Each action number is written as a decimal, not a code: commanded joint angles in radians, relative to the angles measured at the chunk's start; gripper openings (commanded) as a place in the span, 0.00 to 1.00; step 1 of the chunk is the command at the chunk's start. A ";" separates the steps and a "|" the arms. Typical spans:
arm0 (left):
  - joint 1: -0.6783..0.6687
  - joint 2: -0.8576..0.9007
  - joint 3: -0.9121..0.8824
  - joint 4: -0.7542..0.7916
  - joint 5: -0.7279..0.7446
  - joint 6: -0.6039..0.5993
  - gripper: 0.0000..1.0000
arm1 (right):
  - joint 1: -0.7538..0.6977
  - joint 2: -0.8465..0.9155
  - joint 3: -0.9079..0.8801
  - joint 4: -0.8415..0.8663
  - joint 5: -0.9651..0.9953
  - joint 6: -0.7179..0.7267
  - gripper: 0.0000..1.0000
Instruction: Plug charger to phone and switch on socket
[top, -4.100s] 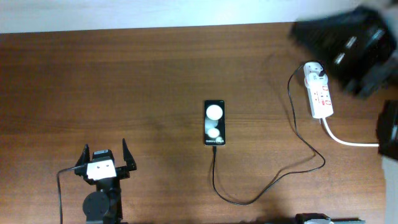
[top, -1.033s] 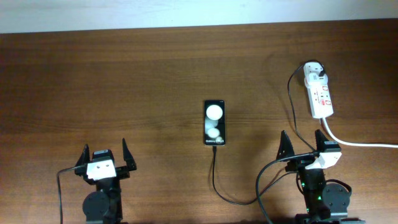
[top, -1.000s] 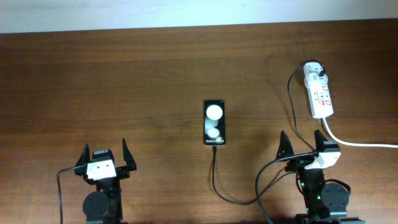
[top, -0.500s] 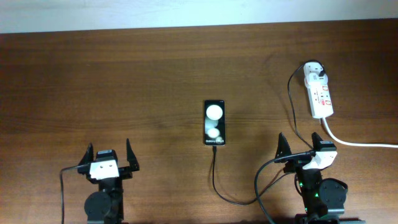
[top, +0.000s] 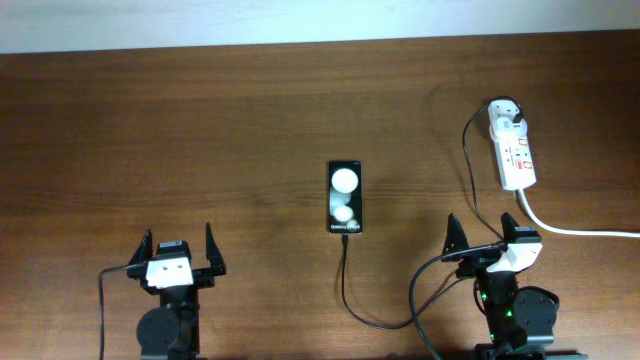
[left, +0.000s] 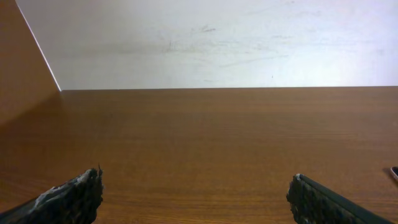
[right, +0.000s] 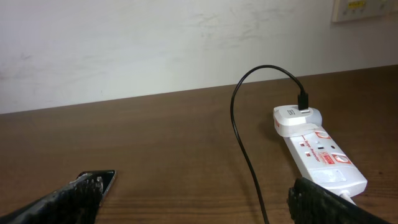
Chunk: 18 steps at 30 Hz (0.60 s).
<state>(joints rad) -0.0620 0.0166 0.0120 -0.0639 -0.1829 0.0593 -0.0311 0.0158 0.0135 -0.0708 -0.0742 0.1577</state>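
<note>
The black phone (top: 345, 197) lies flat mid-table with its screen lit; its edge shows in the right wrist view as the phone (right: 103, 180). The thin black charger (top: 474, 200) runs from the white adapter (top: 508, 112) on the socket (top: 516, 158), loops along the front and ends at the phone's near edge; whether the tip is seated I cannot tell. My left gripper (top: 179, 243) is open over bare wood at the front left. My right gripper (top: 482, 228) is open at the front right, short of the socket (right: 320, 158), with the charger (right: 239, 137) between its fingers' line of sight.
A thick white cord (top: 575, 232) leaves the socket's near end toward the right edge. Black cables trail from both grippers' wrists at the front. A pale wall (left: 217, 43) bounds the table's far side. A corner of the phone (left: 395, 172) peeks in at the left wrist view's right edge.
Four seconds ago the right arm was a blur over the socket at the back right; now it rests at the front right. Over the last second the left gripper shifted slightly right.
</note>
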 joint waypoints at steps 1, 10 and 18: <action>-0.005 -0.005 -0.002 -0.003 0.004 -0.010 0.99 | -0.004 -0.011 -0.008 0.000 0.008 0.007 0.99; -0.005 -0.005 -0.002 -0.003 0.004 -0.010 0.99 | -0.002 -0.011 -0.008 -0.003 0.044 0.004 0.99; -0.005 -0.005 -0.002 -0.003 0.004 -0.010 0.99 | -0.002 -0.011 -0.008 -0.003 0.057 -0.210 0.99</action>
<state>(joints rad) -0.0620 0.0166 0.0120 -0.0639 -0.1829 0.0593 -0.0311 0.0158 0.0135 -0.0742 -0.0261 -0.0277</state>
